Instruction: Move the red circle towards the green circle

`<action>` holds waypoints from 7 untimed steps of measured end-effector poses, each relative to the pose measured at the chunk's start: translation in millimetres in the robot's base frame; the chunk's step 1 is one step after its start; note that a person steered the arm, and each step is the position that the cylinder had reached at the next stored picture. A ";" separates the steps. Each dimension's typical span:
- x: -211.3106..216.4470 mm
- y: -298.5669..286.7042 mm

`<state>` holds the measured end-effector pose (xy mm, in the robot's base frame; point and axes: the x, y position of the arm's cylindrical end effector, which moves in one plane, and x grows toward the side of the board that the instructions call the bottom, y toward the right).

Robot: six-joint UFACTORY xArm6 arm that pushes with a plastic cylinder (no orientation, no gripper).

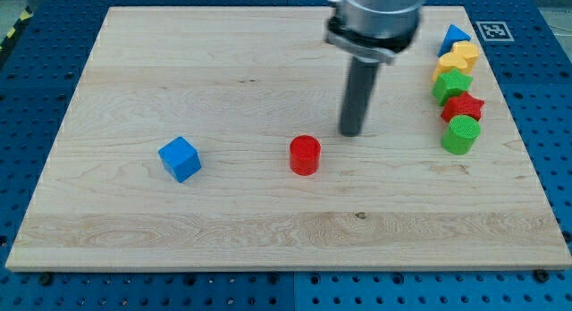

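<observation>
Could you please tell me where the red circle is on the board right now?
The red circle sits just below the board's centre, with my tip close by to its upper right, not touching, and the blue cube further off towards the view's left.

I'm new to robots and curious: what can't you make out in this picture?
- Arm: cut off by the view's top; only the gripper housing, the rod and my tip show, up-right of the red circle.
- Blue block: partly hidden behind the yellow block.
- Marker on the board's corner: too small to read.
</observation>
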<state>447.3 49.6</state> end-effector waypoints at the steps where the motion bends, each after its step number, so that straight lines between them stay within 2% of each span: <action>1: 0.5 -68.7; 2: 32.0 -103.6; 3: 59.4 -85.4; 5: 63.2 25.1; 6: 63.1 -1.5; 7: 41.9 -4.8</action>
<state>489.2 44.8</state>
